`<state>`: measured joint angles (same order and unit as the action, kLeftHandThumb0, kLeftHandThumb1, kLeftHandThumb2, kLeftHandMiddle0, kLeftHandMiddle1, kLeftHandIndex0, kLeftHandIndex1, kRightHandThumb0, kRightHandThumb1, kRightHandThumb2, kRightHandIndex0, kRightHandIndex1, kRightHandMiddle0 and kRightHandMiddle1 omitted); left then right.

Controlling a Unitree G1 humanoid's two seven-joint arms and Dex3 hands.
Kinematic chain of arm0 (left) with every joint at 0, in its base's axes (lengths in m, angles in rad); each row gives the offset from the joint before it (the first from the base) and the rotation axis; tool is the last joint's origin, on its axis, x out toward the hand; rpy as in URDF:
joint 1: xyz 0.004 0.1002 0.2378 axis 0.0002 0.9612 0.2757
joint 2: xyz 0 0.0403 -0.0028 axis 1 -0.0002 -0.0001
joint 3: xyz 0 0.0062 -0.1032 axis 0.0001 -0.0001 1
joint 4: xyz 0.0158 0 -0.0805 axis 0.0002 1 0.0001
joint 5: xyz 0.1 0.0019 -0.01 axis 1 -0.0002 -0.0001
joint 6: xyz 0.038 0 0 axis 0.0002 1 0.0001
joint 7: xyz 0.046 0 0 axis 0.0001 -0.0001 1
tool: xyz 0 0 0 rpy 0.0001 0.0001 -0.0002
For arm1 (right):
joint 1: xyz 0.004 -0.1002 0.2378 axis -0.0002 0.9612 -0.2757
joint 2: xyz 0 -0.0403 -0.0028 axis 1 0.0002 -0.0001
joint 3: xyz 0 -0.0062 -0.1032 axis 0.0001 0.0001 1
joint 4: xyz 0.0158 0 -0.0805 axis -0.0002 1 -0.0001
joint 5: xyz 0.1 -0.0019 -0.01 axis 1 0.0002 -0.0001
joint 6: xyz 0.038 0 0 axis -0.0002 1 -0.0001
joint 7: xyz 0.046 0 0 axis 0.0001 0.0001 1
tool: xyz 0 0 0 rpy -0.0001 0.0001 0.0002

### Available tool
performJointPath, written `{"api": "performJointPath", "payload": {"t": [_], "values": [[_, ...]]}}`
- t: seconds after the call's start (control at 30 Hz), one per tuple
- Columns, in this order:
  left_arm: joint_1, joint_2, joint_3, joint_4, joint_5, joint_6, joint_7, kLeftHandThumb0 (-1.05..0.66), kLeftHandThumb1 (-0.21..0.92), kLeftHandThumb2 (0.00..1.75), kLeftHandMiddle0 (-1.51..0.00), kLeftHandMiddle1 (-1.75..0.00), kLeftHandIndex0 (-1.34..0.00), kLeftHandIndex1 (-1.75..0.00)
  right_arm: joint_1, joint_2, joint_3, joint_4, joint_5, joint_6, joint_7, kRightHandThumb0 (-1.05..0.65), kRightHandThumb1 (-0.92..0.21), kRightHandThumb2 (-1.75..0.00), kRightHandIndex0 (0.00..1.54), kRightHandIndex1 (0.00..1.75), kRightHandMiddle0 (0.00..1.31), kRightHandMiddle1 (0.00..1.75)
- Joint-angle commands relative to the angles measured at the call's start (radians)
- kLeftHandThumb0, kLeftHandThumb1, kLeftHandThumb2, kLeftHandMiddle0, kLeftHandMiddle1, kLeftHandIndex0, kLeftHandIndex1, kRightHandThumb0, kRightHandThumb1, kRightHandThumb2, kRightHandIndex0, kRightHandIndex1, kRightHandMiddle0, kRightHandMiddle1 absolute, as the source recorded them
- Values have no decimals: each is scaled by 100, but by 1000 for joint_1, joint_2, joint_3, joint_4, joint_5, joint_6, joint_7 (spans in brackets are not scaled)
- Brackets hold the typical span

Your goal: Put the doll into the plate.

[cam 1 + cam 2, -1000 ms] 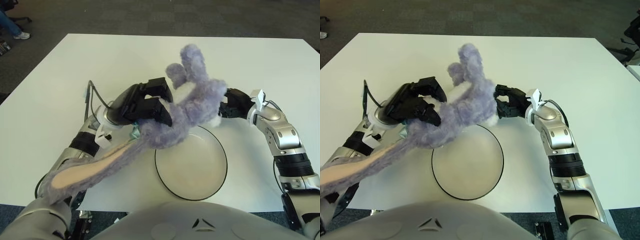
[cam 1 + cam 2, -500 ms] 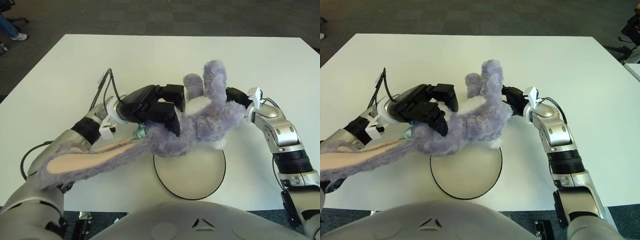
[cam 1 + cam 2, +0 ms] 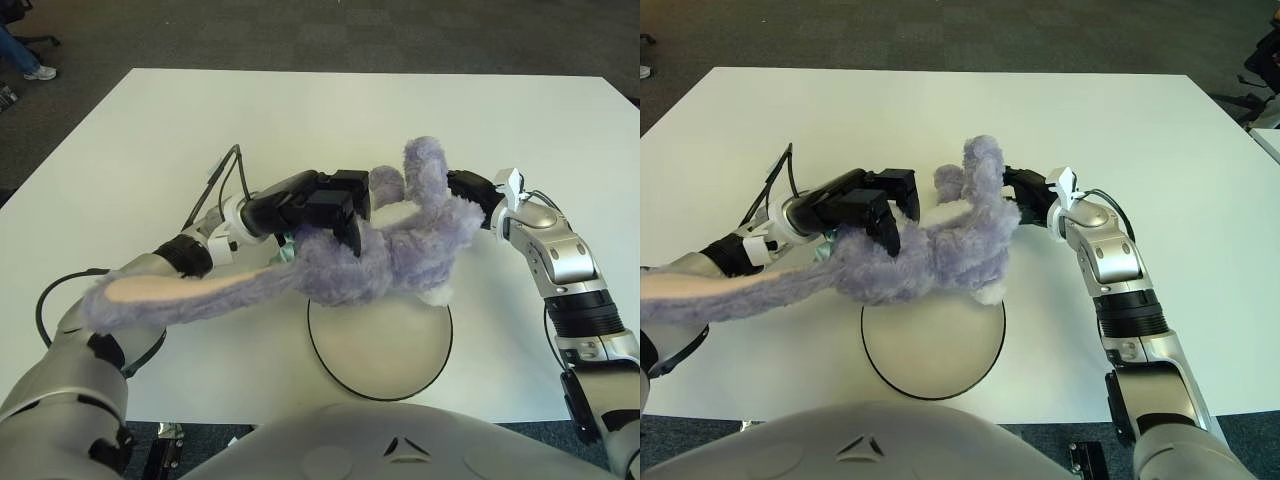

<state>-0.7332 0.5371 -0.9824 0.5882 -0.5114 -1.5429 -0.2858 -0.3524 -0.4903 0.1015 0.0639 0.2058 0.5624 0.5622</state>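
Left robot hand (image 3: 325, 205) is clenched on the doll (image 3: 390, 255), holding it clear of the counter (image 3: 300, 110). The doll's long axis runs left to right, ear trailing left, body over the far rim of the plate (image 3: 380, 350). Right robot hand (image 3: 1025, 195) shows at the doll's right end; its grasp cannot be told. The plate lies just below and nearer the robot.

The fuzzy lavender doll (image 3: 390, 262) with a long pink-lined ear hung lengthwise above the far rim of the round, black-edged white plate (image 3: 380, 350).
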Motion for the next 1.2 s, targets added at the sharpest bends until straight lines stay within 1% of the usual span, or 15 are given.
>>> {"api": "performJointPath", "payload": {"t": [0.0,0.13,0.2,0.4,0.43,0.47,0.6,0.73,0.83,0.93,1.0,1.03,1.07,1.13,1.17], "values": [[35,-28,12,-23,-121,70,-88,-1,29,135,-52,-175,-51,-174,55,-6,28,85,-29,88,1,-1,-61,-97,29,175,28,174],[77,-74,81,-40,-198,103,-185,-1,30,134,-51,-175,-50,-174,44,-4,19,100,-19,95,10,-1,-61,-97,29,175,28,174],[97,-107,128,-26,-204,97,-224,-1,31,133,-51,-175,-49,-174,42,-4,19,102,-20,93,13,-1,-61,-95,36,175,26,168],[138,-200,282,3,-146,85,-281,-1,35,129,-48,-175,-46,-175,43,-5,21,101,-34,69,10,-1,-61,-93,43,175,27,159],[138,-189,291,-37,-140,125,-296,-1,35,128,-47,-175,-46,-175,44,-5,22,100,-39,60,7,-1,-61,-93,43,175,27,158],[140,-182,300,-67,-136,158,-310,-1,36,128,-47,-175,-45,-175,44,-6,22,99,-42,55,4,-1,-60,-95,39,175,28,164],[147,-132,313,-168,-180,317,-443,-1,37,126,-46,-175,-45,-175,45,-3,24,99,-53,29,-3,-1,-59,-98,33,175,30,171],[162,-129,366,-215,-214,422,-571,-1,38,126,-46,-175,-44,-175,48,0,24,100,-57,9,-6,-1,-59,-100,32,175,30,173],[177,-142,422,-232,-211,467,-637,-1,39,123,-44,-175,-43,-174,49,2,25,95,-54,5,-4,-1,-58,-100,32,175,30,173],[187,-170,476,-235,-202,477,-686,-1,46,115,-40,-175,-38,-174,49,3,24,91,-52,8,-3,-1,-58,-101,32,175,31,173],[188,-203,513,-221,-207,449,-729,-1,60,99,-31,-175,-29,-174,50,3,24,86,-51,14,-3,-1,-58,-101,32,175,31,174],[190,-218,528,-216,-210,441,-748,8,55,103,-36,-175,-23,-165,49,2,23,85,-50,16,-3,-1,-58,-101,32,175,31,174],[192,-230,541,-214,-212,441,-765,22,46,115,-45,-175,-15,-152,49,2,23,85,-50,17,-2,-1,-58,-101,32,175,31,174],[196,-255,572,-203,-223,418,-808,34,39,122,-52,-175,-8,-136,48,2,23,88,-53,17,-6,-1,-58,-101,32,175,31,174],[199,-265,587,-198,-227,409,-829,-5,48,107,-48,-175,-5,-127,47,2,24,89,-55,17,-8,-1,-60,-98,31,173,30,173]]}}
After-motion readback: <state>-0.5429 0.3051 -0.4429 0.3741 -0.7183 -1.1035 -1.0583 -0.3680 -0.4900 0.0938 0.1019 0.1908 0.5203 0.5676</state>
